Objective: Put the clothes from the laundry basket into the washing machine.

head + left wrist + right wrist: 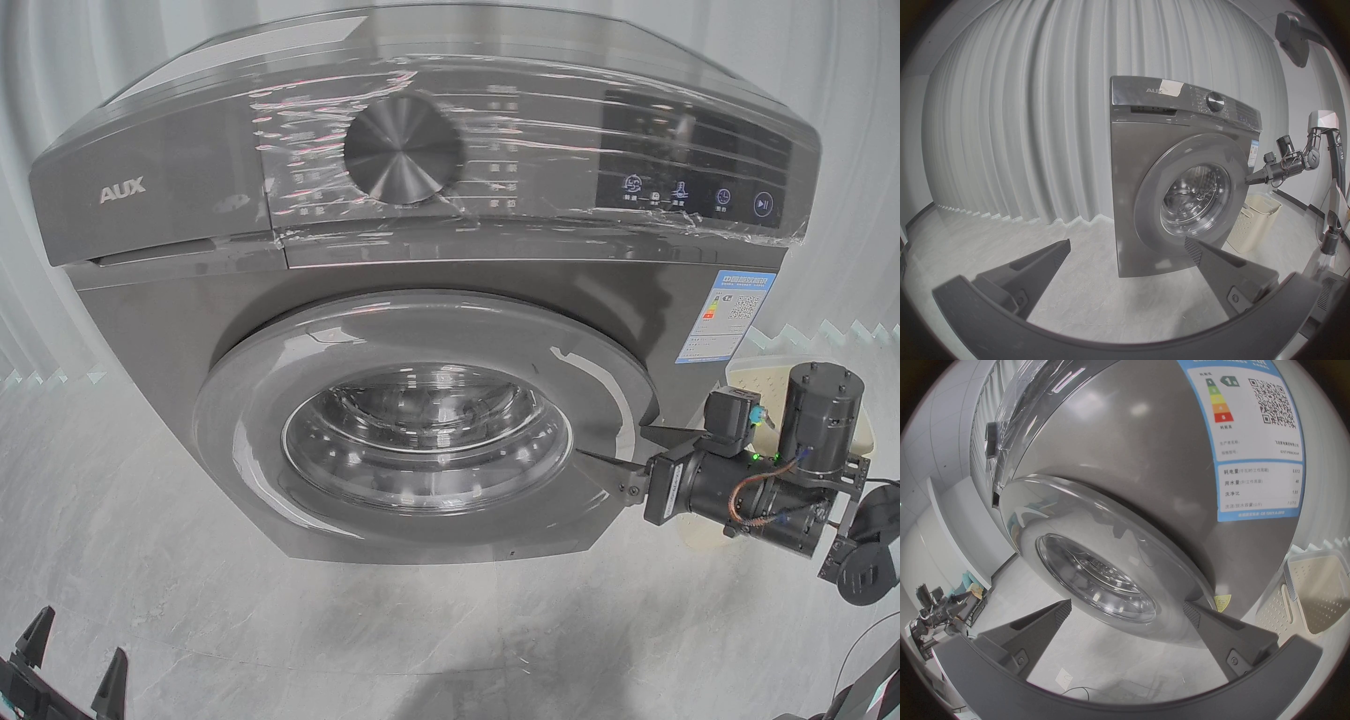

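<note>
The door (427, 427) is closed, my right gripper (611, 442) spread wide, empty, just beside its right edge at centre-right; left gripper (70, 670) well apart, lower-left.

In the head view the washing machine (187, 309) is standing on the floor (281, 619), taking up the upper and middle frame. Its round door (427, 436) is sitting at centre, shut against the front. The dial (403, 150) is sitting above the door, and a label (727, 314) is sticking to the front at the door's upper right. The right pincer (609, 442) is hanging at middle right, just beside the door's right rim. The laundry basket (750, 375) is standing on the floor right of the machine, behind that arm. The left pincer (80, 637) is sitting in the lower left corner, well apart from the machine. A curtain (28, 319) is hanging behind the machine.
</note>
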Motion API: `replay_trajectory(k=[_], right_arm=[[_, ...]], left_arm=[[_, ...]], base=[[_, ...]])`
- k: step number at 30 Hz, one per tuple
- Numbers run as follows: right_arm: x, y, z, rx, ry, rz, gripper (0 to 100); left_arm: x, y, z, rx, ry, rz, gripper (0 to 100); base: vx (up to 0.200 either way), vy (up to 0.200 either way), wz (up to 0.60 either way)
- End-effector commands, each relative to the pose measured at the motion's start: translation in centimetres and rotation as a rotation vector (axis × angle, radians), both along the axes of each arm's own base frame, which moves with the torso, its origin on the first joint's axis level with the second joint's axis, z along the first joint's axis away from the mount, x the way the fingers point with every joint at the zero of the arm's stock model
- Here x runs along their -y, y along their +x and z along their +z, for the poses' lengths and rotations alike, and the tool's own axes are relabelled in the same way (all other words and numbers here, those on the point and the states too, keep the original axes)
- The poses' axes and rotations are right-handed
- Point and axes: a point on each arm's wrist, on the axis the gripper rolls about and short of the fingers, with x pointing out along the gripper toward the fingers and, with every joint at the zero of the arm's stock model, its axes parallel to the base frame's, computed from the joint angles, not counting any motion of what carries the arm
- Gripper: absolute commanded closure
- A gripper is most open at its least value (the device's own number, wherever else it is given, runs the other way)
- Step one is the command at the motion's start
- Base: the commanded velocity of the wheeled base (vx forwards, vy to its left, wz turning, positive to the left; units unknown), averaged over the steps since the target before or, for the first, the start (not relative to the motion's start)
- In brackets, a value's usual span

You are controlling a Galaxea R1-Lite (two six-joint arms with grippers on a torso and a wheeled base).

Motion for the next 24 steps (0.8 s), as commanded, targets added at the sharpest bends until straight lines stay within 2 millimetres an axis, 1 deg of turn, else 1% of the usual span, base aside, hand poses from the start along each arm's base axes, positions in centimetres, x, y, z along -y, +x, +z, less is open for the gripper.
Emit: replay_trajectory(k=[1,3,5,8,13,15,16,18,22,24], right_arm=[[0.3,0.2,0.4,0.025,0.01,-0.022,0],[0.4,0.1,0.4,0.023,0.009,-0.024,0],[0.5,-0.4,0.2,0.018,0.001,-0.023,0],[1.4,-2.1,0.1,0.016,-0.014,-0.01,0],[3.5,-4.8,-0.2,0.041,-0.056,-0.015,0],[4.9,-5.7,-0.3,0.065,-0.083,-0.042,0],[5.0,-5.7,-0.3,0.066,-0.085,-0.046,0],[6.9,-6.4,-0.5,0.099,-0.136,-0.106,0],[8.1,-7.5,0.0,0.142,-0.132,-0.156,0],[8.6,-7.9,-0.1,0.146,-0.131,-0.178,0]], left_arm=[[0.0,0.0,-0.4,-0.003,0.0,0.0,0],[0.0,0.0,-0.5,-0.005,0.0,0.0,0],[0.0,0.0,-0.4,-0.003,0.0,0.0,0],[0.0,0.0,-0.5,-0.005,-0.002,0.002,0],[0.0,0.0,-0.5,-0.003,-0.002,0.002,0],[0.0,0.0,-0.5,-0.005,-0.002,0.002,0],[0.0,0.0,-0.4,-0.003,-0.002,0.002,0],[0.0,0.0,-0.5,-0.005,-0.002,0.0,0],[0.0,0.0,-0.5,-0.005,-0.002,0.0,0],[0.0,0.0,-0.5,-0.005,-0.003,0.002,0]], base=[[0.0,0.0,0.0],[0.0,0.0,0.0],[0.0,0.0,0.0],[0.0,0.0,0.0],[0.0,0.0,0.0],[0.0,0.0,0.0],[0.0,0.0,0.0],[0.0,0.0,0.0],[0.0,0.0,0.0],[0.0,0.0,0.0]])
